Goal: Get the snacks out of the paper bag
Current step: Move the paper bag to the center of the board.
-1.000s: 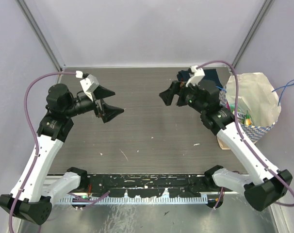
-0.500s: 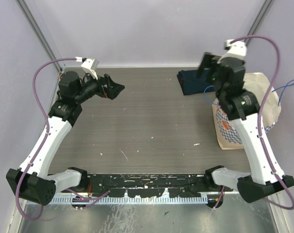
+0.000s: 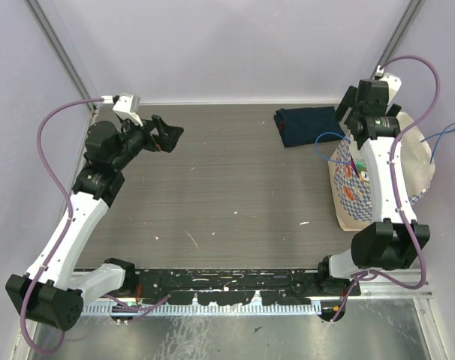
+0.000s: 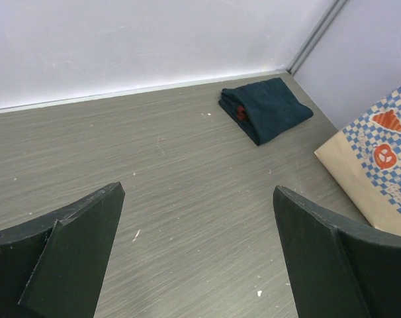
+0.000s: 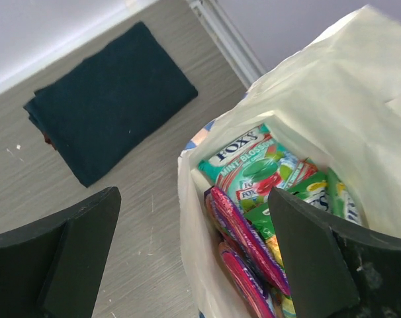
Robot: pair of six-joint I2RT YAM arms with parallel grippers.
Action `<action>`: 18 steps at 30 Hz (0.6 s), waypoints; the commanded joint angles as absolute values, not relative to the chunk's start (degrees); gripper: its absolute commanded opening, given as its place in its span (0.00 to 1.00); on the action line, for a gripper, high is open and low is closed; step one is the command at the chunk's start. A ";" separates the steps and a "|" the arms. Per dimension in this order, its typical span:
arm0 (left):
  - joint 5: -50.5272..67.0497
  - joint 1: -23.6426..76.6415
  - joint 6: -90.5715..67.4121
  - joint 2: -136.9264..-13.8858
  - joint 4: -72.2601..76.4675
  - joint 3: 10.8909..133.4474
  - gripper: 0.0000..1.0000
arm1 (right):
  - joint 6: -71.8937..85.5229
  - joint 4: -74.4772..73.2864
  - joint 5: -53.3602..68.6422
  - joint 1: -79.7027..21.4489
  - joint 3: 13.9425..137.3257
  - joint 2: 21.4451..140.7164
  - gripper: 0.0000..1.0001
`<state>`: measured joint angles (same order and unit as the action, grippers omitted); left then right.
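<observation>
The paper bag (image 3: 417,161) stands at the table's right edge with its mouth open; its checkered front (image 4: 380,165) shows in the left wrist view. Inside its cream wall (image 5: 319,86) are the snacks: a teal packet (image 5: 253,165), purple packets (image 5: 243,232) standing on edge, and a green one (image 5: 306,192). My right gripper (image 3: 360,112) (image 5: 194,195) hovers above the bag's far-left rim, open, with nothing held. My left gripper (image 3: 170,135) (image 4: 197,192) hangs open and empty over the far left of the table, facing the bag.
A folded dark navy cloth (image 3: 306,124) (image 5: 108,116) (image 4: 267,109) lies at the back of the table, left of the bag. Blue cord handles (image 3: 445,135) stick out from the bag. Walls close in the back and both sides.
My right arm swung from the table's middle up and right to above the bag. My left arm drew back toward the far left corner. Both grippers stayed open.
</observation>
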<state>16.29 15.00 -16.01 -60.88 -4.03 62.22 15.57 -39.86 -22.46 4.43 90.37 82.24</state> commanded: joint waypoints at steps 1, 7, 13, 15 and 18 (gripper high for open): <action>12.30 14.94 -14.10 -58.36 0.00 60.23 0.98 | 17.86 -36.24 -19.90 4.57 88.40 81.44 1.00; 6.60 14.94 -13.62 -53.53 4.58 54.49 0.98 | 19.00 -34.19 -19.65 4.57 82.44 81.12 1.00; 6.17 14.94 -15.16 -54.04 1.89 55.45 0.98 | 19.85 -32.08 -17.12 3.89 78.93 81.17 0.88; 5.14 14.87 -16.61 -54.56 1.68 55.38 0.98 | 19.63 -31.91 -16.88 2.91 78.72 81.36 0.70; 7.83 14.87 -17.23 -54.53 2.99 54.57 0.98 | 19.42 -31.97 -17.39 0.62 78.60 81.33 0.33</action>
<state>7.42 14.98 -15.62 -54.76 -1.06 54.15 18.90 -34.96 -17.74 3.14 78.61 83.24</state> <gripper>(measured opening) 0.978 0.508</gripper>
